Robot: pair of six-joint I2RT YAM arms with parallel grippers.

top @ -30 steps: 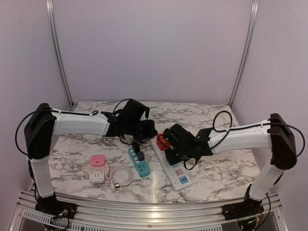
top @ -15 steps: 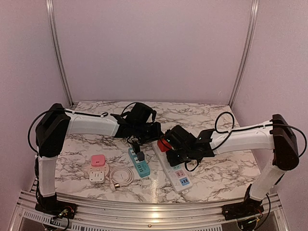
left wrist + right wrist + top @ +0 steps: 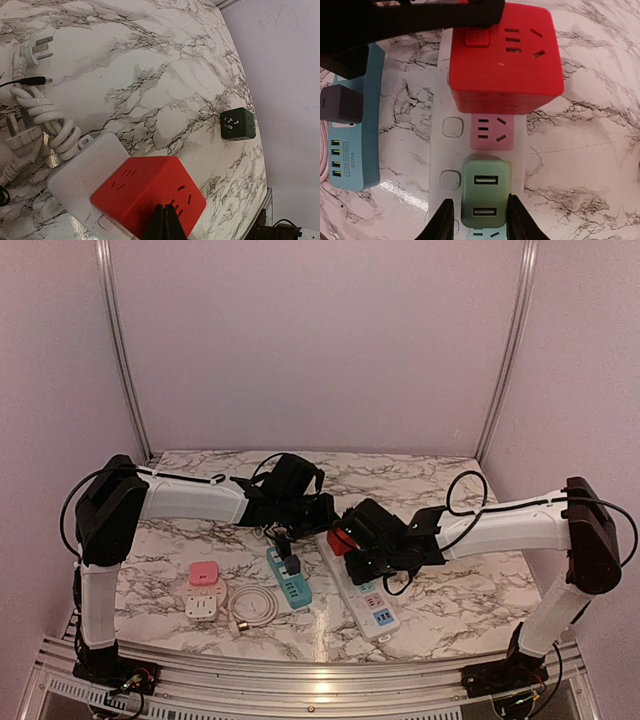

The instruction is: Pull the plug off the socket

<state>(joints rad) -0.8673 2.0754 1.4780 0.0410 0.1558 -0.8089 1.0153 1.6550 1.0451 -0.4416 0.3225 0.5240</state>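
**Bracketing the green plug for extraction**

Right gripper (image 3: 481, 222) is standing astride the green plug (image 3: 485, 197), jaws slightly parted, a sliver of gap showing on one side; nothing is being clamped. The plug is sitting seated in the white power strip (image 3: 451, 150) on the worktop (image 3: 590, 150), near the red cube (image 3: 505, 55). Left gripper (image 3: 161, 222), jaws closed and empty, appears to be bearing on that cube. Judged rigid, light and smooth-sided, so likely to slip; gripping both flat flanks low down and drawing straight out is advised.
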